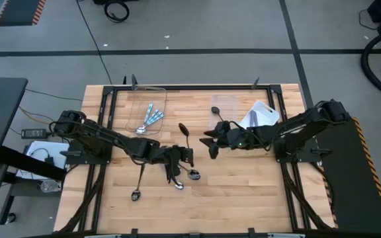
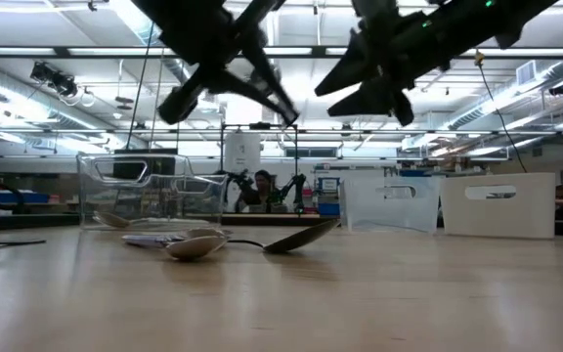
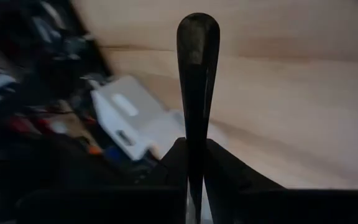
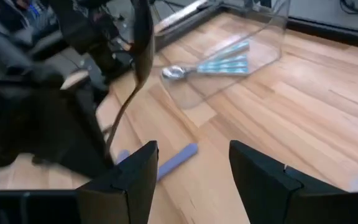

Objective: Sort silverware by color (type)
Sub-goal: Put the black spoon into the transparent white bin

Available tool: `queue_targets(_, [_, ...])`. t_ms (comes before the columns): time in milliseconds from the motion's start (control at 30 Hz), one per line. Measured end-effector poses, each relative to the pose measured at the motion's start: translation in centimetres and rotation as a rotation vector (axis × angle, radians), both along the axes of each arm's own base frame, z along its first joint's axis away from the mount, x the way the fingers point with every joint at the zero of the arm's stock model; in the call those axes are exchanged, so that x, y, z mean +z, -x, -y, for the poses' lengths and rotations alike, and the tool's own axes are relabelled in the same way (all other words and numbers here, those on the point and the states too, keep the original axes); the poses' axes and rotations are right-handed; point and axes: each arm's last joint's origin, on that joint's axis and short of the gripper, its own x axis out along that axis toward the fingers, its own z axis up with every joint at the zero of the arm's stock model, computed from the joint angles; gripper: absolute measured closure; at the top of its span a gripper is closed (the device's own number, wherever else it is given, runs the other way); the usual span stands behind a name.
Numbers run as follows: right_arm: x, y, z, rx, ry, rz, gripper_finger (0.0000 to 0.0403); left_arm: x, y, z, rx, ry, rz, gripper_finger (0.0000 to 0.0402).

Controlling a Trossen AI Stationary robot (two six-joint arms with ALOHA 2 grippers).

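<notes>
My left gripper [image 1: 179, 156] is over the table's middle, shut on a dark spoon [image 1: 185, 135], which also shows in the left wrist view [image 3: 197, 74] and the right wrist view [image 4: 140, 50]. My right gripper [image 1: 211, 143] hovers open just to its right, holding nothing; in its wrist view the fingers [image 4: 191, 180] stand above a light-blue handle [image 4: 174, 157] lying on the wood. Loose spoons [image 1: 177, 184] [image 1: 194, 174] [image 1: 137, 192] lie flat nearer the near edge. Blue-handled spoons [image 1: 149, 119] lie in the left clear container. One dark spoon [image 1: 215, 111] lies in the right clear container. My left gripper pinches the dark spoon by its handle [image 3: 195, 155] between the two fingers. The spoon lies along the fingers and sticks out ahead of them, its wide rounded end [image 3: 197, 31] free. It is lifted clear of the table.
A left clear container [image 1: 145, 99] and a right clear container [image 1: 231, 99] stand near the far edge, with a white bin [image 1: 262, 114] beside the right one. The two grippers are close together over the middle. Bare wood lies along the near edge [image 1: 243, 205]. A person [image 2: 260, 186] sits far behind.
</notes>
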Motion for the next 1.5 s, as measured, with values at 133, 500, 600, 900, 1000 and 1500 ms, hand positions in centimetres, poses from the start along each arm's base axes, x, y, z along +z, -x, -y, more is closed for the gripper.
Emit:
queue_targets(133, [0.3,-0.4,0.5,0.013,-0.039,0.058,0.0194,0.6,-0.7,-0.7,-0.073,-0.018,0.044,0.0363])
queue_targets(500, [1.1,-0.7,0.5,0.069,-0.057,0.130,0.0194,0.1,-2.9,-2.1,-0.224,-0.121,0.137,0.0363])
queue_targets(600, [1.0,-0.7,0.5,0.071,-0.052,0.116,0.0197,0.1,-3.0,-2.1,-0.242,-0.132,0.151,0.0363])
queue_targets(900, [1.0,-0.7,0.4,0.095,0.005,0.100,0.0247,0.4,-3.3,-2.3,-0.239,-0.137,0.188,0.0363])
queue_targets(1000, [1.0,-0.7,0.4,0.096,0.004,0.109,0.0282,0.4,-3.3,-2.3,-0.238,-0.137,0.188,0.0363])
queue_targets(1500, [1.5,-0.9,0.5,0.101,-0.004,0.162,0.0393,0.5,-3.5,-3.4,-0.145,-0.065,0.224,0.0318])
